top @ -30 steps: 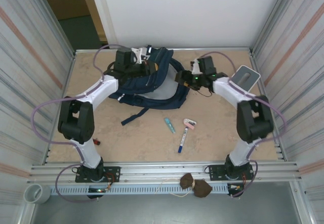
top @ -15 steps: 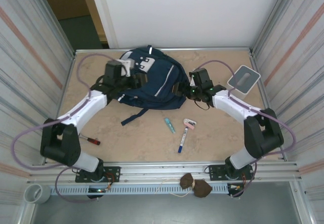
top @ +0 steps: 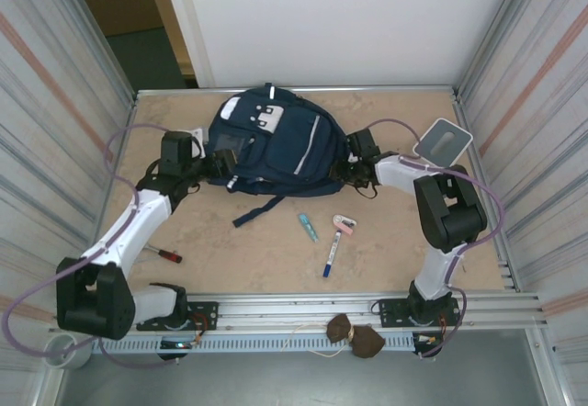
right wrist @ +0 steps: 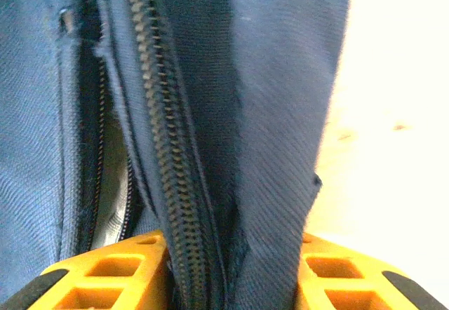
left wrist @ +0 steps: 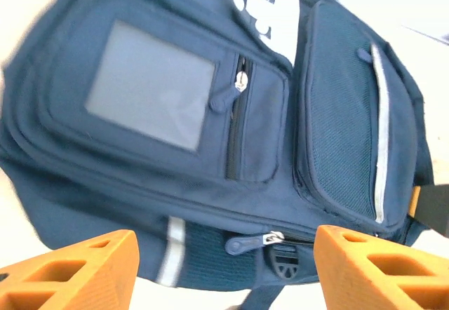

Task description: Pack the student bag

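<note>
Bag: the student bag, a large navy-blue fabric backpack, lies flat at the far middle of the sandy tabletop. Its front faces up, with the grey square patch showing.
Right pincer: the right gripper is at the bag's right edge, and its orange jaws are closed on a fold of blue cloth. A dark coil zipper runs straight through the pinch.
Left pincer: the left gripper sits just beside the bag's left edge with its jaws spread wide and nothing between them. A metal zip pull lies ahead of them.
Opening: a pale slit shows beside the zipper in the right wrist view. It is probably the main compartment, but the view is too close to be sure.
Loose items: a small teal tube, a pink-and-white clip-like piece and a white pen with a blue cap wait on the near side of the bag. A red-handled screwdriver lies near the left arm.
Step, by judgement: the mouth is likely being held so the other arm can work the zip.
Risk one: the fold is thick and bunched, so a hard pull could slide it out of the jaws.
Risk two: teeth caught in the pinch could stop the slider from passing.
Risk three: nothing pins the bag, so a tug may drag it and sweep its trailing dark strap into the small items.
</note>
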You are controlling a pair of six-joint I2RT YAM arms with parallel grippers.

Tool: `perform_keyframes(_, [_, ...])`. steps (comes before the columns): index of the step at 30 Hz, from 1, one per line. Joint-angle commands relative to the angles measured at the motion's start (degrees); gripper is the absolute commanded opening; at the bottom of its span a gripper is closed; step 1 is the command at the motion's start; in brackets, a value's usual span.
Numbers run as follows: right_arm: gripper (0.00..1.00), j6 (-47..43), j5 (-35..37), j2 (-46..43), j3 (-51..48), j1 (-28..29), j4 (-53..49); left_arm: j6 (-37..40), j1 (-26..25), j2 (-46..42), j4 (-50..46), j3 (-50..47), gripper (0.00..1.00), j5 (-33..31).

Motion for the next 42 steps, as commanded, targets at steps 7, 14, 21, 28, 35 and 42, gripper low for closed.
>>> perform_keyframes(7, [0.48,-6.94,1.56,-3.39,5.69,-10.73,-9.27,28.41,-9.96,4.4,1.09,5.03,0.68,-3.24])
perform_keyframes(14, [0.72,-7.36,-3.05,-9.96,4.23,-10.25,-9.06,62.49,-11.39,11.31,4.16,5.78,0.71,1.62])
perform_keyframes(21, [0.79,-6.96,-5.76,-15.91,0.13,-10.18,-10.57,81.52,-11.39,18.36,5.49,5.37,0.72,6.64])
perform_keyframes(28, [0.81,-3.83,-6.66,-18.17,-4.41,-9.3,-8.03,87.29,-12.18,24.27,3.27,8.81,0.72,8.0])
perform_keyframes(35, [0.81,-3.6,-6.07,-18.6,-4.2,-7.39,-9.84,89.47,-13.53,29.55,8.18,9.13,0.66,1.44])
perform_keyframes(42, [0.82,-5.46,-4.07,-21.65,-4.48,-3.63,-12.78,85.45,-14.88,27.82,10.75,6.92,0.38,4.88])
